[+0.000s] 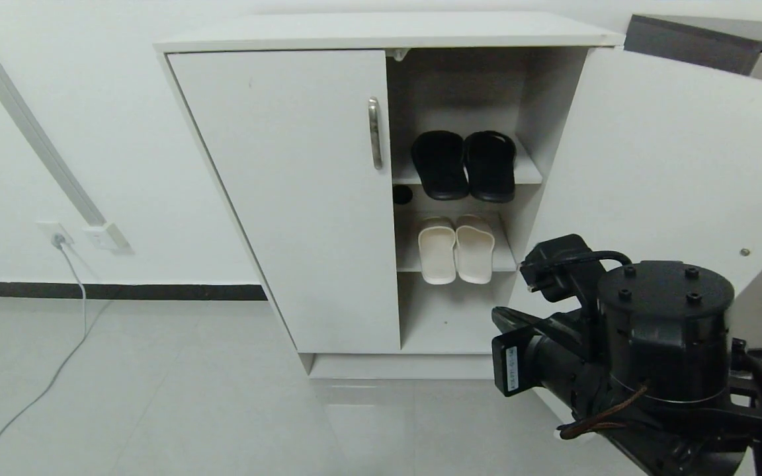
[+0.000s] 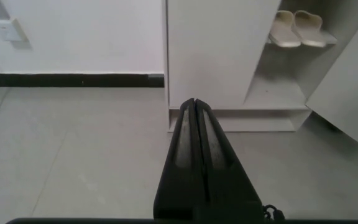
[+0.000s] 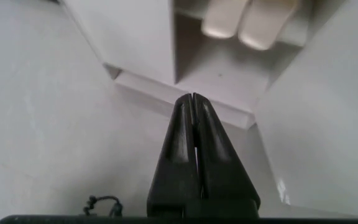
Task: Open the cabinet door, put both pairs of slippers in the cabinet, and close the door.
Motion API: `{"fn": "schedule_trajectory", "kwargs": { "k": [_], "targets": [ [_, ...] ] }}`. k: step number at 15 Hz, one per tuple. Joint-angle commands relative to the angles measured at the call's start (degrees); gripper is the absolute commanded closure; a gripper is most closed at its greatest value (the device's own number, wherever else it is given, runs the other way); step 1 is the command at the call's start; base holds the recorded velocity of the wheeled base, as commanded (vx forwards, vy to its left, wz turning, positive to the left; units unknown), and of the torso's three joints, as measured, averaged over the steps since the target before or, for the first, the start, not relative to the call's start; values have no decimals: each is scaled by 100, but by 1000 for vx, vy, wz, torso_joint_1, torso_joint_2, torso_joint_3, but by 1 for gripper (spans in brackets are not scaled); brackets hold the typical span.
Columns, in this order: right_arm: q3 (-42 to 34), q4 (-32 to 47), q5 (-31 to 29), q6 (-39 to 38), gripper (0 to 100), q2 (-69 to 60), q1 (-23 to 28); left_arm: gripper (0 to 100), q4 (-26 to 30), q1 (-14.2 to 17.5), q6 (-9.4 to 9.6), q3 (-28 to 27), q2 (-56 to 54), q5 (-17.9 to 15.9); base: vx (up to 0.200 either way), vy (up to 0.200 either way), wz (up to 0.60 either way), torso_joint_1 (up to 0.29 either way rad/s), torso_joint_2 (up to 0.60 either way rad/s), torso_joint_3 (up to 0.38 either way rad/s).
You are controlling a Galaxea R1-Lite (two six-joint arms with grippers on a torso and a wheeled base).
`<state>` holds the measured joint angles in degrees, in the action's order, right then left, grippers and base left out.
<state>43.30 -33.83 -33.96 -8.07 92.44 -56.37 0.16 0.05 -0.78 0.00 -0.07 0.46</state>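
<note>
Floor: pale grey glossy tiled floor [image 1: 156,396], meeting a plain white wall [image 1: 90,119] at a black skirting strip [image 1: 90,289].
Wall fittings: white wall socket [image 1: 57,235] at far left, with a grey cable [image 1: 82,297] trailing from it down to the tiles.
Cabinet: white laminate two-door cabinet [image 1: 387,30] set against the wall. Its left door [image 1: 288,198] is shut and carries an upright metal bar handle [image 1: 374,132]. Its right door [image 1: 652,165] stands swung out to the right.
Black rubber slippers [image 1: 440,165]: pair side by side on the upper shelf, inside the open half.
Cream moulded slippers [image 1: 437,251]: pair side by side on the shelf directly below.
Right arm [image 1: 659,330]: low at near right, in front of the open door.
Right gripper [image 3: 193,98]: fingers pressed together, empty, aimed at the cabinet's bottom compartment.
Left gripper [image 2: 194,102]: fingers pressed together, empty, held above the tiles, aimed at the cabinet's base.
</note>
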Motion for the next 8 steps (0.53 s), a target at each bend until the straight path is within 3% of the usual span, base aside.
{"fn": "schedule_trajectory", "kwargs": {
  "k": [1,8],
  "targets": [
    [3,-10,4,-2,100,2,-14,100,-7,4,-1,0,7,-2,0,0,0,61,-598,-364],
    [3,-10,4,-2,100,-7,-14,100,-7,4,-1,0,7,-2,0,0,0,104,-484,-346]
  ]
}}
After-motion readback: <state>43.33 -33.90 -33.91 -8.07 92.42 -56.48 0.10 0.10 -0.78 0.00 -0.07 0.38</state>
